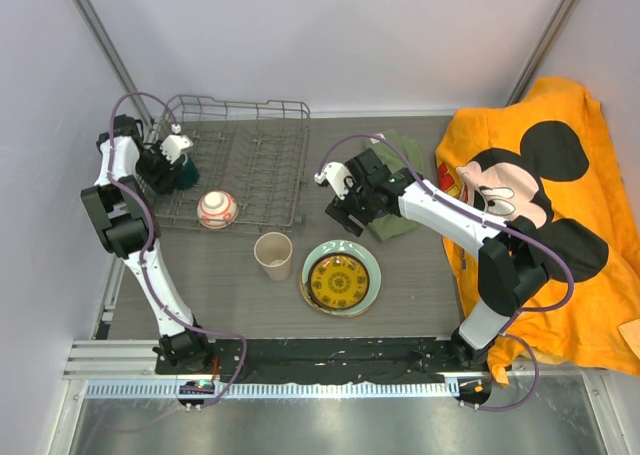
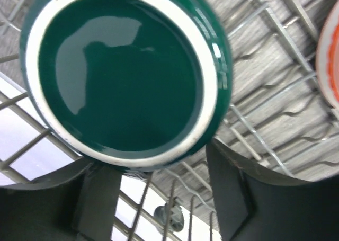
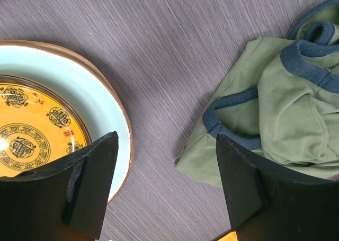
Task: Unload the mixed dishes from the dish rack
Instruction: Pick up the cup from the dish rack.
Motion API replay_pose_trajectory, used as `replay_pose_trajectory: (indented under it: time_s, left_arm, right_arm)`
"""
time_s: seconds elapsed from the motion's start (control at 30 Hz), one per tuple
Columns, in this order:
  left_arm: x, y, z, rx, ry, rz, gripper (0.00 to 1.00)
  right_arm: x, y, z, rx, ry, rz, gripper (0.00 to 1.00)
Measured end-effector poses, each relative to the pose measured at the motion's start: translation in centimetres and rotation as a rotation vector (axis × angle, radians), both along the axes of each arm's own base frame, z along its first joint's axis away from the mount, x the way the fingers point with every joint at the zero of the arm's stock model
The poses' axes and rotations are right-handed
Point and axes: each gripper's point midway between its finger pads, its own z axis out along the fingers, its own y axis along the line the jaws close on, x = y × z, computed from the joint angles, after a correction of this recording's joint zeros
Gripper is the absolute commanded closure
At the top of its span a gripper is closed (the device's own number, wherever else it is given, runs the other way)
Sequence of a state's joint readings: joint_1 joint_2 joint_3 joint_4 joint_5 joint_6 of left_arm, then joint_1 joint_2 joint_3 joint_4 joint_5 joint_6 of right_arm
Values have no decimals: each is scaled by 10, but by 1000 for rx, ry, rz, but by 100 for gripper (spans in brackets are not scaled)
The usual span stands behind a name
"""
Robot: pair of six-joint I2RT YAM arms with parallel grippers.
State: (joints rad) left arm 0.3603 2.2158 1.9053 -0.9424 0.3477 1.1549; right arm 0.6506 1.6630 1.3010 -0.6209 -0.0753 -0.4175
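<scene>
We're at the left gripper (image 2: 159, 161): its fingers (image 2: 233, 198) flank the dark green mug (image 2: 122, 71), but they're not clamped on it yet. The mug faces the wrist camera end-on, its long axis pointing straight at us, at the left end of the dish rack (image 1: 260, 125). The small red-and-white patterned bowl (image 1: 217, 210) sits nearby in the rack. The right gripper (image 3: 165, 145) hangs spread between the pale green plate (image 3: 100, 103) and the olive-green garment (image 3: 275, 108).
</scene>
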Motion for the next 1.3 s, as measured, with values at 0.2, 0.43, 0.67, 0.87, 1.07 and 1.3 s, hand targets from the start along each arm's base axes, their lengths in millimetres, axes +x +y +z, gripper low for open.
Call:
replay_pose_trajectory:
  time_s: [0.2,0.43,0.67,0.87,1.07,1.3]
  left_arm:
    - [8,7,-3,18,-6,12,53]
    - [12,10,-3,26,-11,29,71]
    - [13,9,-1,6,-19,47,95]
    - [11,5,1,-15,-14,54,100]
    - [4,1,1,-41,11,70,100]
    - [-13,-20,11,-145,62,85,100]
  right_arm:
    - [0,-1,0,-3,-2,-1,22]
    - [1,-1,-2,-7,0,0,22]
    - [1,-1,-7,-18,11,-1,22]
    - [1,-1,-9,-21,15,-1,22]
    - [1,-1,-10,-23,16,-1,22]
    - [1,-1,-10,-22,16,-1,22]
